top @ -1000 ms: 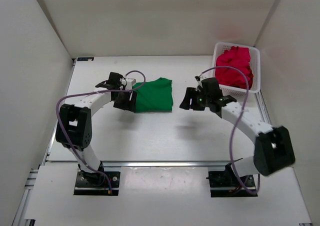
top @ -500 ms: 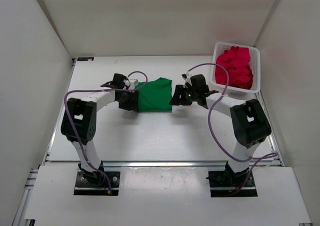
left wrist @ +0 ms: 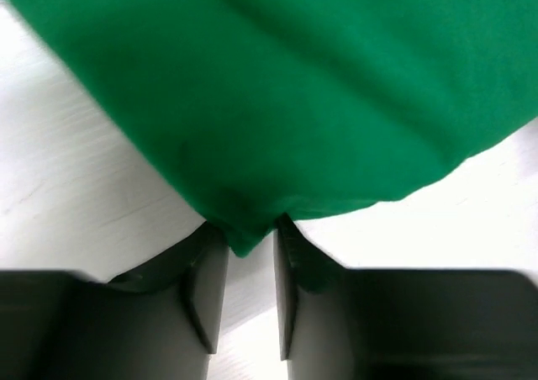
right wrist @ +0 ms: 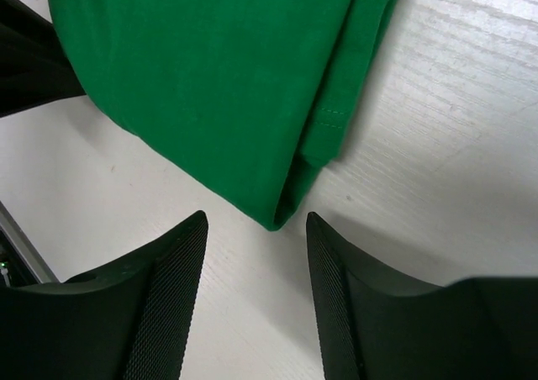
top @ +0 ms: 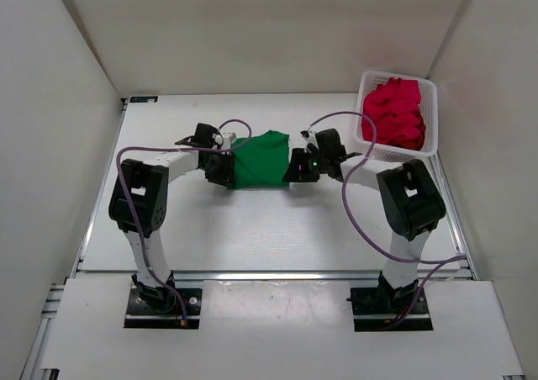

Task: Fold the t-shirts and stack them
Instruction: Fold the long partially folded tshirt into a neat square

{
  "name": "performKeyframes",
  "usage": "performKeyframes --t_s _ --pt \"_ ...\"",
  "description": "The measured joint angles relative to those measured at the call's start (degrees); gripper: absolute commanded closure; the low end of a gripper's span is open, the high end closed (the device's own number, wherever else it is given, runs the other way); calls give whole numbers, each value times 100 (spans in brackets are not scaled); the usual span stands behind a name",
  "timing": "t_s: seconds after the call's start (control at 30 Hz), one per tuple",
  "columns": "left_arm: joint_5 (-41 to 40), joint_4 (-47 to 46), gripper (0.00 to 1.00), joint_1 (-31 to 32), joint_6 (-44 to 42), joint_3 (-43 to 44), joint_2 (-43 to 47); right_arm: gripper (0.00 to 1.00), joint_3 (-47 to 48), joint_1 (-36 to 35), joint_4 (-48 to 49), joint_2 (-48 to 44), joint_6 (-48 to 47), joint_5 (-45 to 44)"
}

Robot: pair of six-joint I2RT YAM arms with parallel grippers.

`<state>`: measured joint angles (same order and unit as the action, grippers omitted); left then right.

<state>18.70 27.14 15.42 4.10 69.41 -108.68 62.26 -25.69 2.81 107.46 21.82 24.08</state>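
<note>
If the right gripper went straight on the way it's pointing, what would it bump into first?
The green shirt: its folded corner lies just ahead of the right gripper, in line with the gap between its open fingers. How high it rides is unclear.

Robotics laboratory test cell. A white table (top: 252, 229) is enclosed on the left, right and far sides by plain white panels (top: 59, 128). The cabled left arm (top: 134, 208) and right arm (top: 412, 203) are bolted to black base plates (top: 155, 308) beside an aluminium extrusion rail (top: 269, 274) at the near edge.
</note>
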Motion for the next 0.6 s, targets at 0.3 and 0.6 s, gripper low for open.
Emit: performKeyframes --t_s 0.3,0.6 --pt "149 -35 93 20 72 68 -149 76 103 -31 20 363 107 164" --pt "2 133 100 2 -160 127 -146 100 151 87 9 356 173 339"
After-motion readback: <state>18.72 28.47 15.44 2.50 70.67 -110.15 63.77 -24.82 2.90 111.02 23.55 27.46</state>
